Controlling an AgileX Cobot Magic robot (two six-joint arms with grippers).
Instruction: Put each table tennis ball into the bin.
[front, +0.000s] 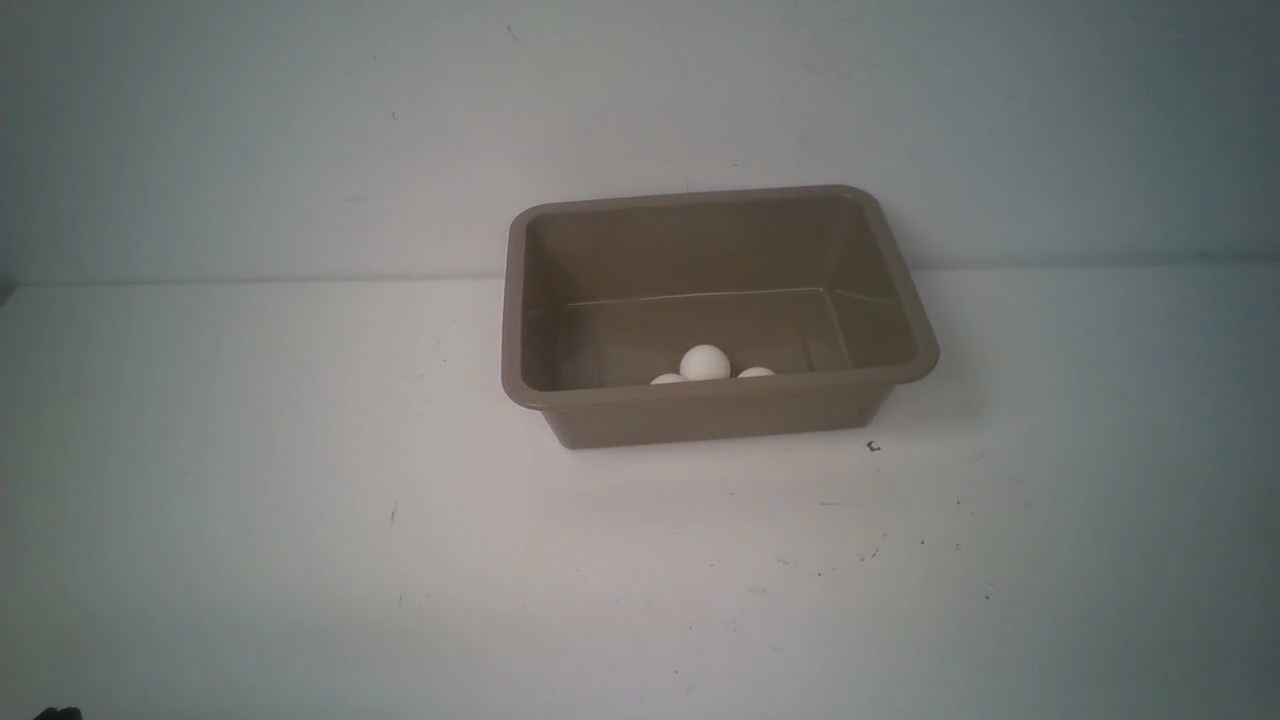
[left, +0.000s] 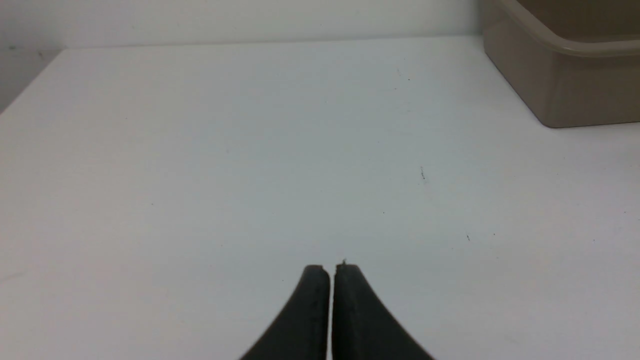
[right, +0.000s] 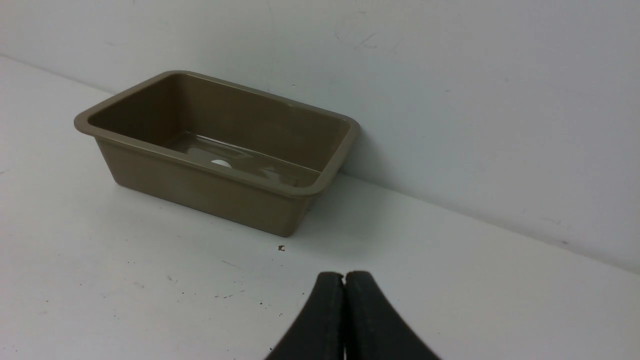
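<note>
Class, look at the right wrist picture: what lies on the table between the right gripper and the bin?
Only a small dark speck and faint marks on the table between the right gripper and bin.

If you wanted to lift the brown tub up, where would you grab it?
I'd probably pinch the bin by its flared rim on the bare near-right corner, coming down from above with the right gripper, which is shut now and would need to open first. The rim sticks out like a lip, and that corner faces this arm. The balls sit against the near wall, so lift level.
</note>
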